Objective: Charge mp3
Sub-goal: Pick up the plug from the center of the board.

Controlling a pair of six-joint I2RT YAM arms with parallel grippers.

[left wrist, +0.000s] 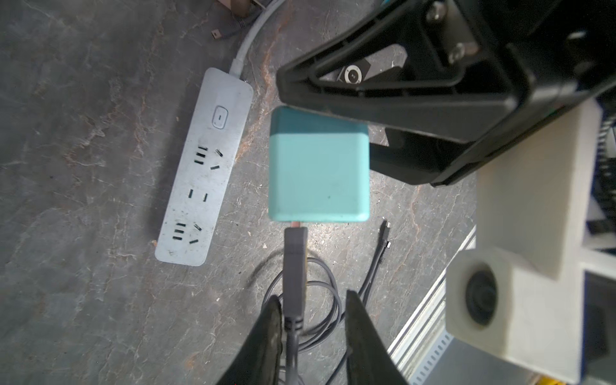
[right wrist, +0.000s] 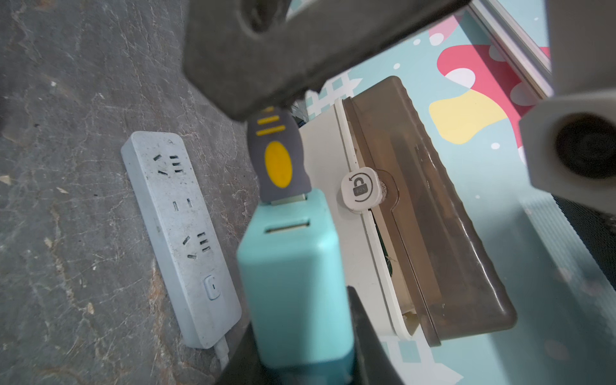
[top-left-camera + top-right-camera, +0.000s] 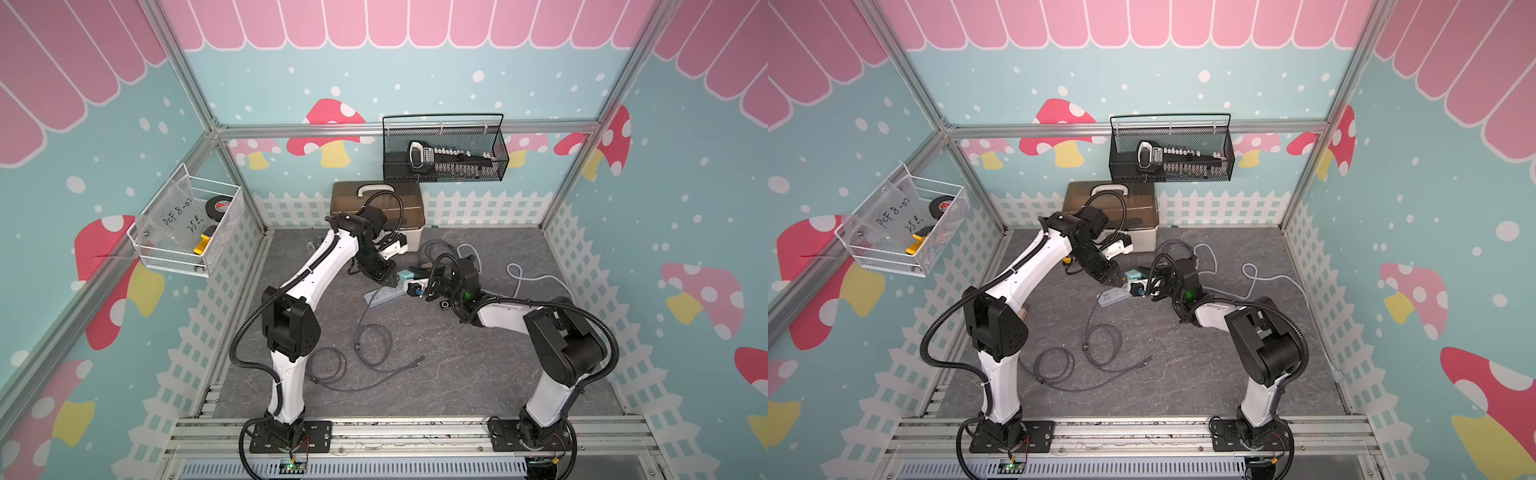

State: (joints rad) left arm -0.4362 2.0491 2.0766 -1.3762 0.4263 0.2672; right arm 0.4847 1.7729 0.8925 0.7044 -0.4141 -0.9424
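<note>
Table: a dark grey, slate-patterned table (image 3: 478,374) is enclosed by walls printed with mushrooms.
Wire basket: a white one (image 3: 216,232) is hung on the left wall, well apart from the work.
Left fingers: the left fingers (image 1: 271,336) are parted wider than the USB plug (image 1: 295,263). One is touching it and the other is set apart.
USB plug: it is seated in the teal charger (image 1: 318,176), and its grey cable (image 1: 292,350) is trailed down to the table.
Power strip: the power strip (image 1: 203,166) is laid flat just beside the charger.
Right fingers: the right fingers (image 2: 361,330) are closed on the charger's sides, and it is held up.
mp3: the mp3 (image 3: 444,305) is laid on the table near the right wrist, apart from the charger.
</note>
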